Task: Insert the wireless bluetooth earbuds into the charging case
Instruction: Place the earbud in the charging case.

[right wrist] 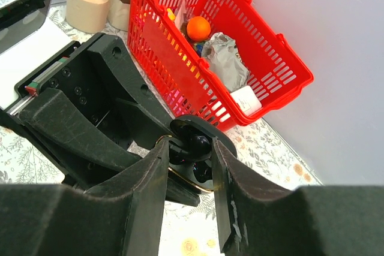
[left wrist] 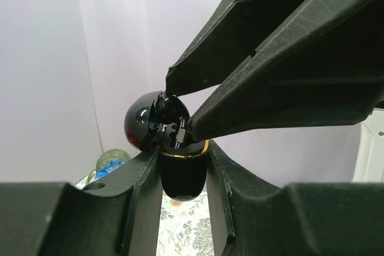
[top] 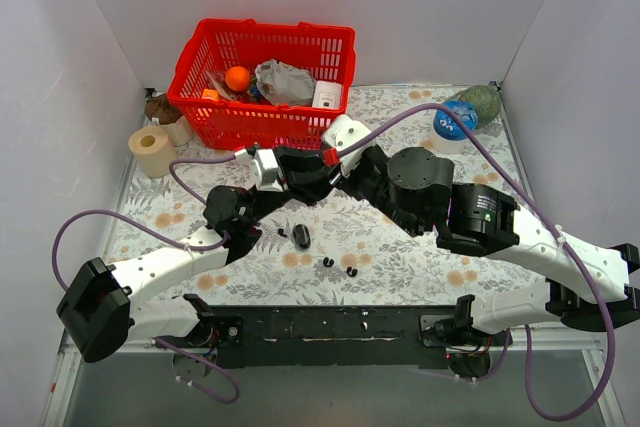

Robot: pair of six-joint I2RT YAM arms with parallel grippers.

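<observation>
The charging case (left wrist: 183, 178), glossy black with a gold rim, is held above the table with its lid (left wrist: 139, 125) swung open. My left gripper (left wrist: 183, 160) is shut on its lower half. One of the earbuds (right wrist: 197, 142) sits in the case's mouth (right wrist: 187, 180). My right gripper (right wrist: 189, 154) comes down over it with a finger on each side. A gap shows beside the earbud (left wrist: 171, 109), so the jaws are open. In the top view both grippers meet at mid-table (top: 318, 173). Small black bits (top: 328, 262) (top: 352, 272) lie on the cloth.
A larger black rounded piece (top: 300, 237) lies on the flowered cloth near the front. A red basket (top: 275, 24) of odds and ends stands at the back, a paper roll (top: 152, 150) to its left, a blue and white tub at the back right. White walls enclose the table.
</observation>
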